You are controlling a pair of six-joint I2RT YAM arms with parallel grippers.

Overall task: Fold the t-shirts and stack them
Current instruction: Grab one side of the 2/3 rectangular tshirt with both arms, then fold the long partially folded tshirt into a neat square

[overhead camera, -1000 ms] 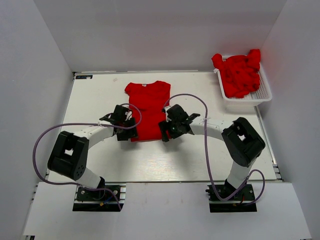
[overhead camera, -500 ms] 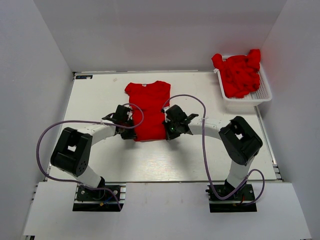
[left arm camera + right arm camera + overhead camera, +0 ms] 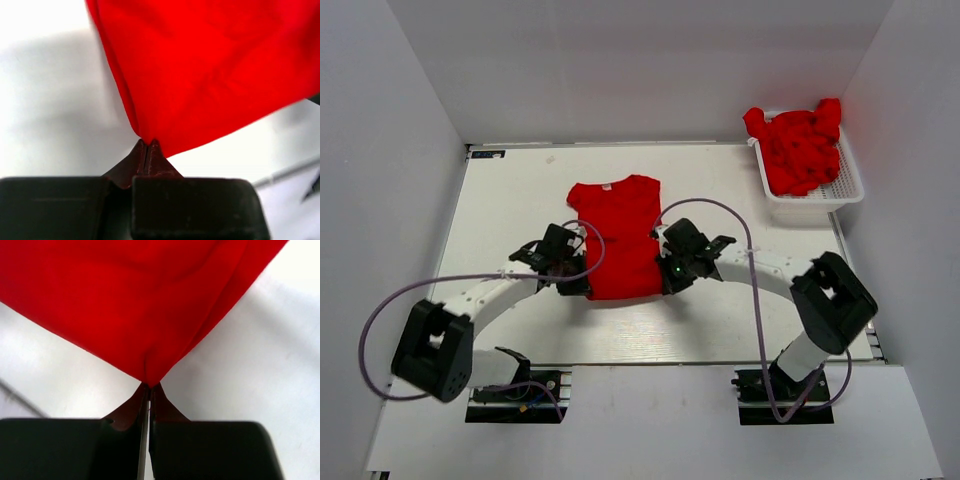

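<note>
A red t-shirt [image 3: 618, 235] lies spread on the white table, neck toward the back wall. My left gripper [image 3: 582, 283] is shut on its near left hem corner [image 3: 146, 136], the cloth pinched at the fingertips. On the opposite side, my right gripper [image 3: 667, 281] is shut on the near right hem corner [image 3: 150, 380]. Both corners look lifted slightly, with the cloth stretched between them. More red t-shirts [image 3: 800, 145] are piled in the white basket [image 3: 810, 205] at the back right.
The table's near edge [image 3: 620, 362] runs just behind both arm bases. Grey walls close in the left, back and right sides. Purple cables [image 3: 740, 260] loop over each arm.
Both grippers closed on the shirt's near hem corners and pulled toward the near edge; the whole shirt slid nearer and its hem spread wider. Both arms stretched lower and outward.
</note>
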